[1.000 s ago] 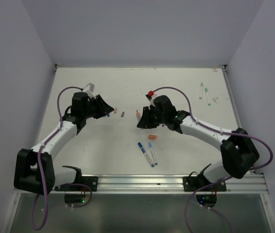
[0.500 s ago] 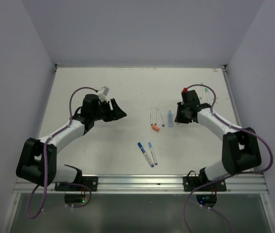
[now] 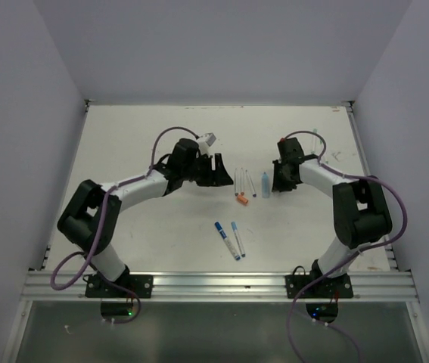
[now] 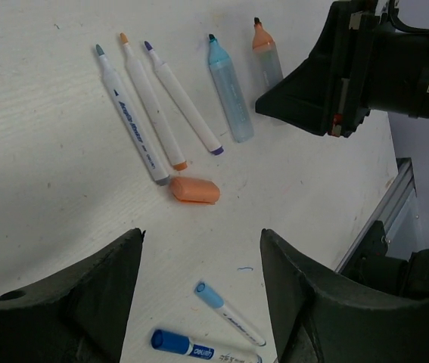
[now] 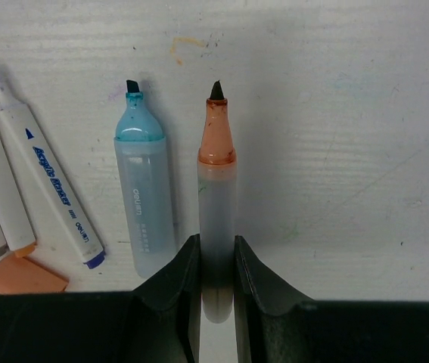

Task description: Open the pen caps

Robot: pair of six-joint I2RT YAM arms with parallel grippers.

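Beside gripped orange highlighter (image 5: 216, 204) — blue highlighter (image 5: 144, 204) "deli", white pen (image 5: 54, 185) "Acrylic Marker".

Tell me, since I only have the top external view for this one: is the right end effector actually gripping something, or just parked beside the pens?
Observer: Gripping. The right wrist view shows the right end effector shut on the barrel of the orange highlighter, near its tail end.
Operator: Is its cap on?
Observer: No. Its dark chisel tip is bare, and the light blue highlighter lying beside it is uncapped too.
Operator: And the other arm?
Observer: The left wrist view shows the left end effector open and empty, with a loose orange cap lying just ahead of its fingers.
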